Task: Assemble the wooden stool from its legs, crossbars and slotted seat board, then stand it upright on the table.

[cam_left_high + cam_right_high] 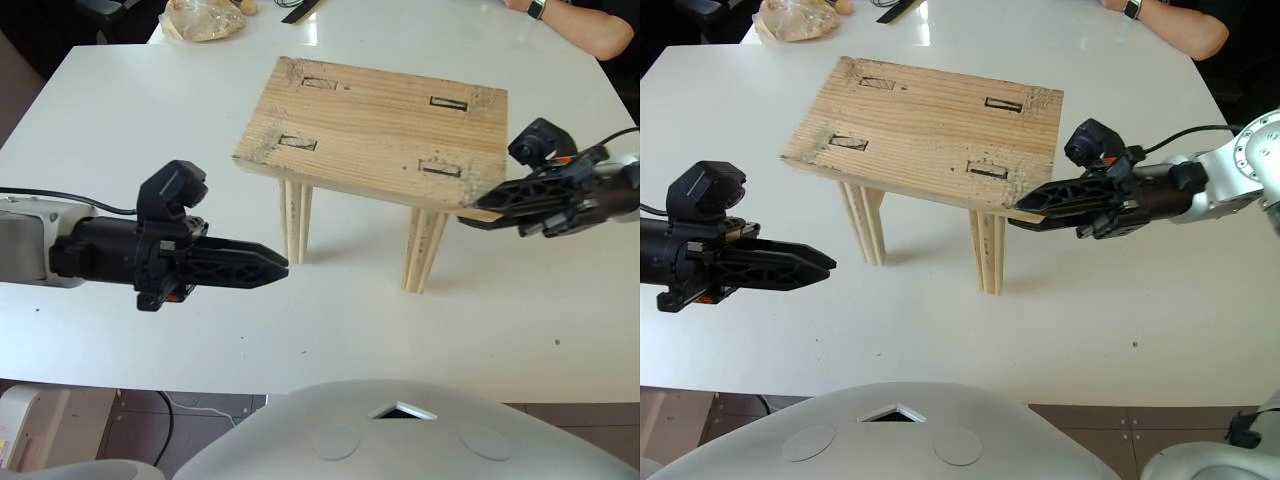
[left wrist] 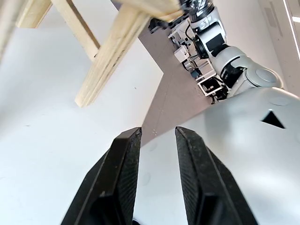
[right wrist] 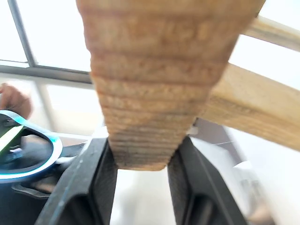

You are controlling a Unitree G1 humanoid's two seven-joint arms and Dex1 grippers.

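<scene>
Pinching the seat board (image 1: 375, 125) corner, right hand (image 1: 1025, 215); left hand (image 1: 278, 266) nearly shut; perhaps a bag (image 1: 203, 18) behind.

L arm (image 1: 30, 245): silver-grey shell, blk L cable (image 1: 60, 197) on top | L gripper (image 1: 280, 267): blk, 2 tapered fingers (image 2: 123, 161), red tab (image 1: 176, 295), boxy blk L cam pod (image 1: 172, 190) | R arm (image 1: 1252, 150): silver round joints, blk R cable (image 1: 1200, 130) | R gripper (image 1: 1018, 221): blk, blk R cam pod (image 1: 1092, 142).

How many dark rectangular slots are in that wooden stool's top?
4 slots, one near each corner of the pale wooden seat board: far left, far right, near left, near right. None looks hidden.
</scene>
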